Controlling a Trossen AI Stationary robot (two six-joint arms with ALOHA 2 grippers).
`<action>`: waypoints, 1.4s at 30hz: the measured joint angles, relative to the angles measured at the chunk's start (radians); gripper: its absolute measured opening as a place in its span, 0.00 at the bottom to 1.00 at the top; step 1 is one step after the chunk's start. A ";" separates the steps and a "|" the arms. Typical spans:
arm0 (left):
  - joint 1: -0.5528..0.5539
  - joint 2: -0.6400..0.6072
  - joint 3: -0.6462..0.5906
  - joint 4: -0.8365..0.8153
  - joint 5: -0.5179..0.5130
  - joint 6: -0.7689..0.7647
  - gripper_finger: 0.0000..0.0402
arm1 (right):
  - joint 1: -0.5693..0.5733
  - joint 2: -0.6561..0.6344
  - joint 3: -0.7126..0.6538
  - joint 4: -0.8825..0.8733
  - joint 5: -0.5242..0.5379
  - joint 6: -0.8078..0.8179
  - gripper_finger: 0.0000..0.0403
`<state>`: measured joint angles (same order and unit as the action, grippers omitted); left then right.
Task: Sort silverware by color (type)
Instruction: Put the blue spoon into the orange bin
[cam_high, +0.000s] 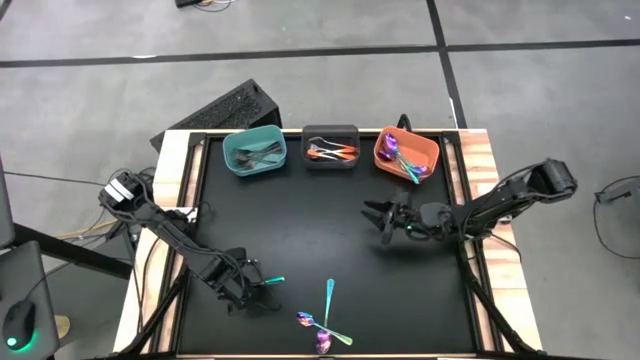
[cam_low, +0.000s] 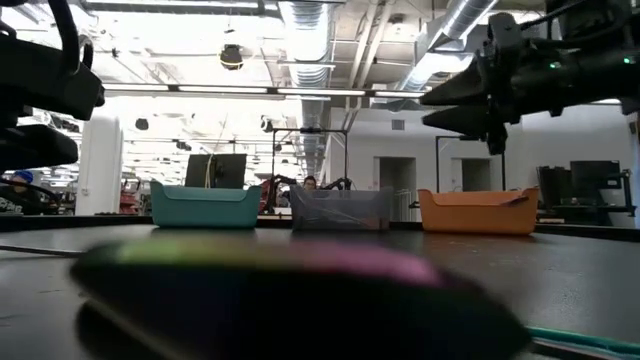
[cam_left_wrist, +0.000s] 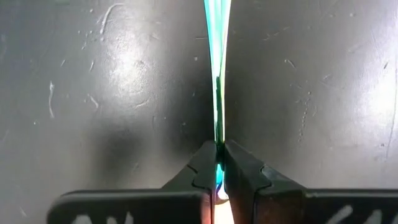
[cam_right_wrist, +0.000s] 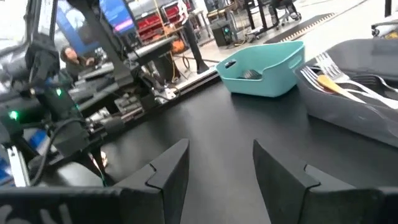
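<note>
My left gripper (cam_high: 258, 290) is near the table's front left, shut on a thin iridescent teal utensil (cam_left_wrist: 217, 68) whose free end (cam_high: 276, 281) points toward the table's right. Other iridescent pieces lie on the table near the front edge: a teal one (cam_high: 330, 297) and purple spoons (cam_high: 322, 330), one of them a blurred shape (cam_low: 290, 285) close in the low view. My right gripper (cam_high: 385, 222) hovers open at mid-right, above the table (cam_right_wrist: 217, 171). At the far edge stand a teal bin (cam_high: 253, 152), a dark grey bin (cam_high: 331, 148) and an orange bin (cam_high: 407, 155), each holding silverware. My left gripper pinches the teal utensil (cam_left_wrist: 217, 149) between its two fingertips (cam_left_wrist: 202, 165). The utensil shows edge-on and runs straight out ahead of the fingers, along their line. Whether its free end rests on the table, I cannot tell.
The black tabletop (cam_high: 300, 230) has wooden side rails (cam_high: 175, 170). A black box-like object (cam_high: 225, 108) lies beyond the far left corner. The room behind holds desks, screens and a seated person (cam_right_wrist: 68, 56).
</note>
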<state>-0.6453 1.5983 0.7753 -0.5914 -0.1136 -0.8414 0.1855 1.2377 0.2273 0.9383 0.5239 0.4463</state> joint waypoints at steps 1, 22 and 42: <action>0.005 0.000 0.000 0.001 0.000 0.017 0.02 | 0.004 0.024 0.017 0.001 0.000 -0.016 0.48; 0.248 0.011 -0.006 0.483 -0.364 0.931 0.01 | 0.046 0.282 0.379 -0.268 -0.162 -0.144 0.48; 0.355 0.008 -0.004 0.635 -0.540 1.501 0.03 | -0.103 0.503 0.652 -0.481 -0.476 0.053 0.48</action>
<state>-0.2905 1.6059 0.7717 0.0439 -0.6536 0.6594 0.0822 1.7407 0.8796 0.4577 0.0479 0.4992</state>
